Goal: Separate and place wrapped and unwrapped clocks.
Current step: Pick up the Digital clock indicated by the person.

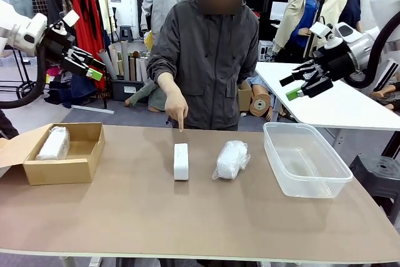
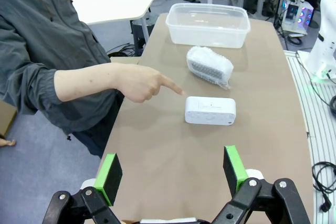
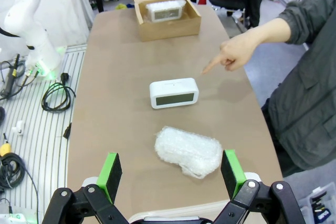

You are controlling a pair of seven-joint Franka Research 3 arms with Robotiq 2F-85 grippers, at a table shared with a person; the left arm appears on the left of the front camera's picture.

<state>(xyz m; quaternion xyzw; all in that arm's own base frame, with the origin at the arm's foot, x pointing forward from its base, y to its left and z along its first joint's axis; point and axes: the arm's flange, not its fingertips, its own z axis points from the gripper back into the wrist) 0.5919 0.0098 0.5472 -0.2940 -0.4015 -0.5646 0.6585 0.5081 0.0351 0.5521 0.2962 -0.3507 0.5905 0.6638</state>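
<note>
Hanging open, left end effector [image 1: 89,67] and right end effector [image 1: 289,87] flank smooth clock [image 1: 180,161] and crinkly wrapped bundle [image 1: 232,159].

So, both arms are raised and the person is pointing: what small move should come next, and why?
Probably lower the open right end effector toward the bare clock. The person's hand points at it, a wrapped clock already lies in the cardboard box, and the clear tub stands on that arm's side.
</note>
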